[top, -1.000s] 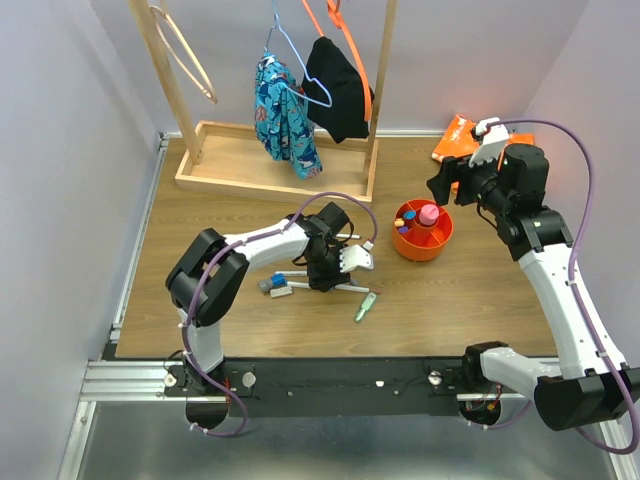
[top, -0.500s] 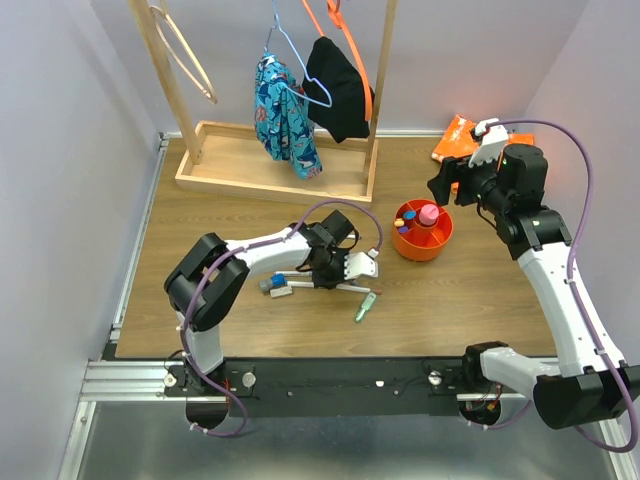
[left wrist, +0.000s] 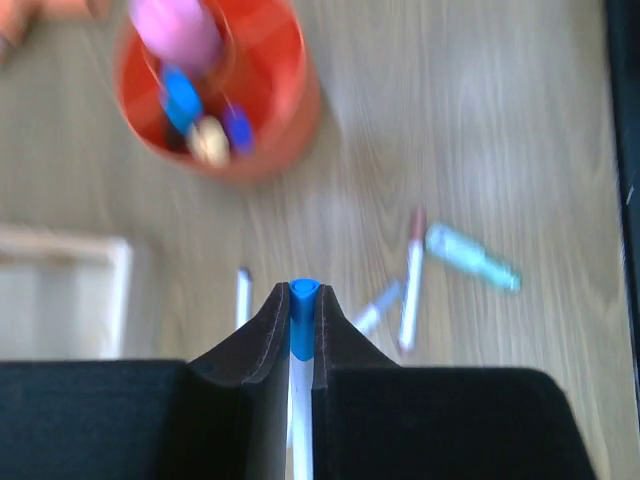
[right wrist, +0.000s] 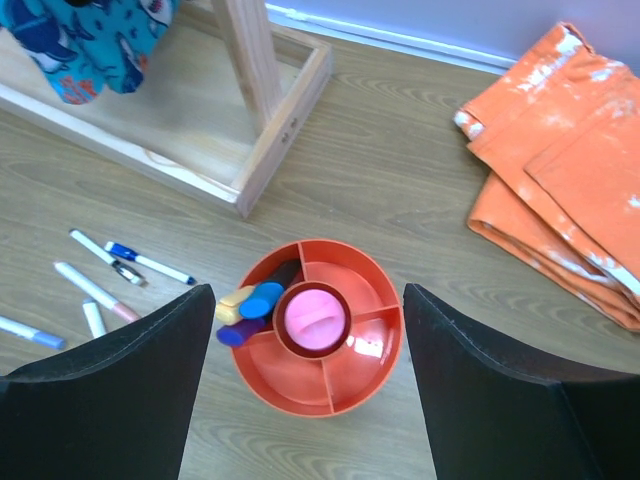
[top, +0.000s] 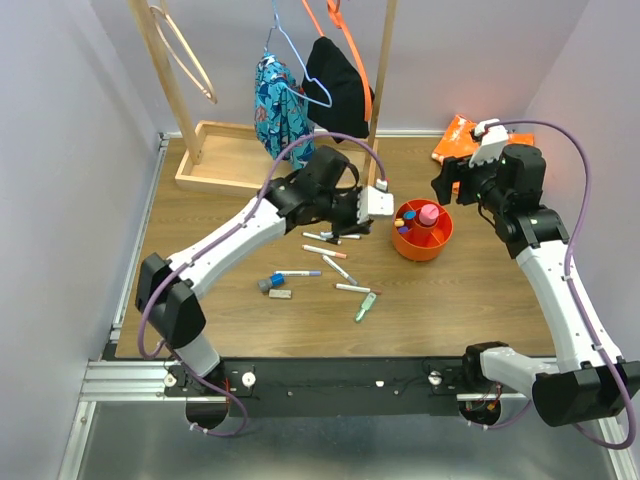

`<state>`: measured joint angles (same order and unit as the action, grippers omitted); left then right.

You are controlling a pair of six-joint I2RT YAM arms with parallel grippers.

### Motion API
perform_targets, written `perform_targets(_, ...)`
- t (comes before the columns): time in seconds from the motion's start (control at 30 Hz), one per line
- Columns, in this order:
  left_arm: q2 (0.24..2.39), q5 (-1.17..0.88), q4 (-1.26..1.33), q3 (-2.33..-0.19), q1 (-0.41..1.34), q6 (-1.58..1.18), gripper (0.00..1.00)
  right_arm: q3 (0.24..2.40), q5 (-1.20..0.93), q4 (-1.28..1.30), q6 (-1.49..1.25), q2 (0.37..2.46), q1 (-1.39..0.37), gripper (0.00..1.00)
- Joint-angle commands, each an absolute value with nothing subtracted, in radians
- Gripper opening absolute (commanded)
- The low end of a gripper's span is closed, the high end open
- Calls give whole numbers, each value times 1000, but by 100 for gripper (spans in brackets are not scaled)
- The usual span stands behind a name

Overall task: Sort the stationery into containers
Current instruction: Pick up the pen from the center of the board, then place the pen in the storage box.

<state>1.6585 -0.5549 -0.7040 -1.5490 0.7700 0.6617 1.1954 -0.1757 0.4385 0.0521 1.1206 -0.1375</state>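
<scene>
Wooden tabletop with two robot arms, one holding a pen beside an orange cup

Pale lavender walls [top: 60, 150] enclose a brown wooden table [top: 460, 290]. At the back stands a wooden clothes rack [top: 230, 186] on a flat frame base. A blue patterned garment [top: 283, 120] and a black garment [top: 338, 85] hang from it. A folded orange bag [top: 458, 140] lies in the far right corner.

The left arm stretches from the near left edge to the middle of the table. Its left gripper [left wrist: 303, 292] hangs above the table just left of the cup. The fingers are clamped on a thin white blue-capped pen [left wrist: 302, 345], and the cap's tip pokes out between the fingertips. The right arm reaches in from the right. The right gripper [right wrist: 305, 292] hovers over the cup with its fingers spread wide, gripping nothing.

The round orange cup [right wrist: 345, 402] sits right of centre, split inside by dividers. A pink highlighter [right wrist: 316, 318] stands in its middle ring. Yellow, blue and purple highlighter tips [right wrist: 248, 300] share one side compartment.

Loose pens [top: 325, 250] with white barrels and red or blue caps lie scattered on the table left of the cup. A mint-green piece [top: 366, 306] lies closest to the front edge. Two small items [top: 270, 287] further left are too small to identify.
</scene>
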Motion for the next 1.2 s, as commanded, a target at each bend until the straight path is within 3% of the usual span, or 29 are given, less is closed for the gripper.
perform_targets(0.0,1598,-955,-196,-1453,752,364,16,1177,-109,423,90,1124,-126,83)
perform_targets(0.13,1678,-1075,634,-1345,752,-94,12,1181,-86,442,98,1126,-123,82)
perform_targets(0.23,1799,-1097,825,-1408,761,-297,9,1193,-68,460,106,1134,-121,81)
perform_targets(0.4,1943,-1114,962,-1506,781,-408,0,1218,-40,506,118,1144,-117,81)
perform_targets(1.17,2313,-1129,1206,-1609,779,-433,0,1241,-23,560,158,1197,26,80)
